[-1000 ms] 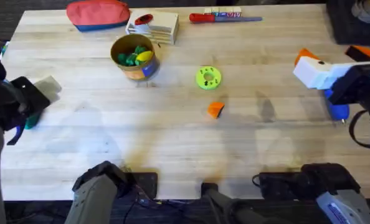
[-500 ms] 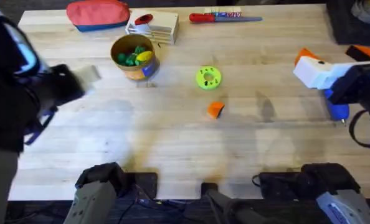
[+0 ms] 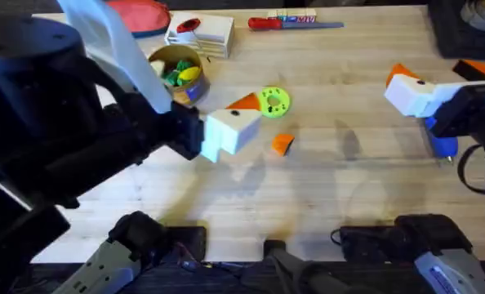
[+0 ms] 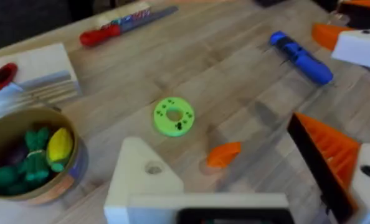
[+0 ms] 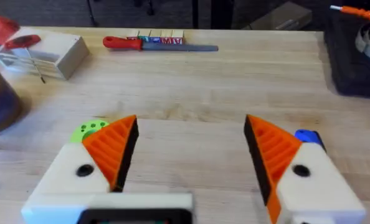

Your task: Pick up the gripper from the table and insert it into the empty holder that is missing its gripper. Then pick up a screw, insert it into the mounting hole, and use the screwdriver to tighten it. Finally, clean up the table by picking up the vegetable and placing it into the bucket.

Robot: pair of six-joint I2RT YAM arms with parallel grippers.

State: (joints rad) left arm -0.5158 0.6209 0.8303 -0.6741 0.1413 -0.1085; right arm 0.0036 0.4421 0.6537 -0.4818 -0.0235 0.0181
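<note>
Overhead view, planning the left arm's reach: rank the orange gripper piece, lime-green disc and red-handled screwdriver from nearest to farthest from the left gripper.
1. Lime-green disc, just right of the left gripper.
2. Orange gripper piece, slightly beyond it.
3. Red-handled screwdriver, at the far edge.

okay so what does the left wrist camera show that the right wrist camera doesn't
Left wrist alone: the loose orange gripper lying on the table, the toys inside the bucket, and the left gripper, one finger a bare white holder with no pad.

Right wrist alone: a close view of the right gripper, open, with both orange pads.

Both: the blue screwdriver, green disc, red-handled screwdriver and white box.
</note>
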